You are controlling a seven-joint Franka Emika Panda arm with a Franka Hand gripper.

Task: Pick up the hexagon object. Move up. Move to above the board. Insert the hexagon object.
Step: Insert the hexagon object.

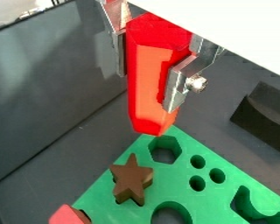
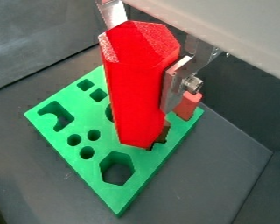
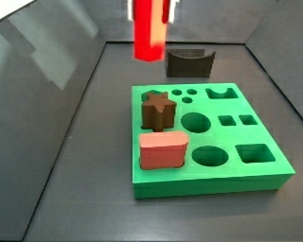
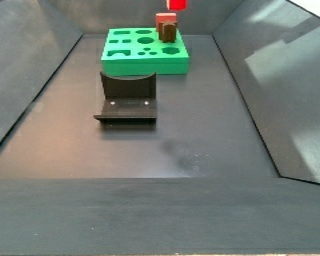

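Note:
My gripper (image 1: 145, 74) is shut on the hexagon object (image 1: 149, 79), a glossy red prism held upright between the silver fingers (image 1: 178, 87). It hangs in the air above the board (image 1: 222, 199), a green slab with many cut-out holes, with its lower end over the rim near the hexagonal hole (image 1: 166, 149). In a wrist view the prism (image 2: 136, 83) hides part of the board (image 2: 149, 172). In both side views the prism (image 3: 148, 28) (image 4: 175, 4) is high above the board (image 3: 211, 182) (image 4: 143, 66), and the gripper (image 3: 151, 9) is cut off by the frame edge.
A brown star block (image 3: 157, 109) and a salmon-pink rounded block (image 3: 163, 149) stand on the board. A dark cradle-like stand lies on the grey floor beside the board. Grey walls enclose the work area.

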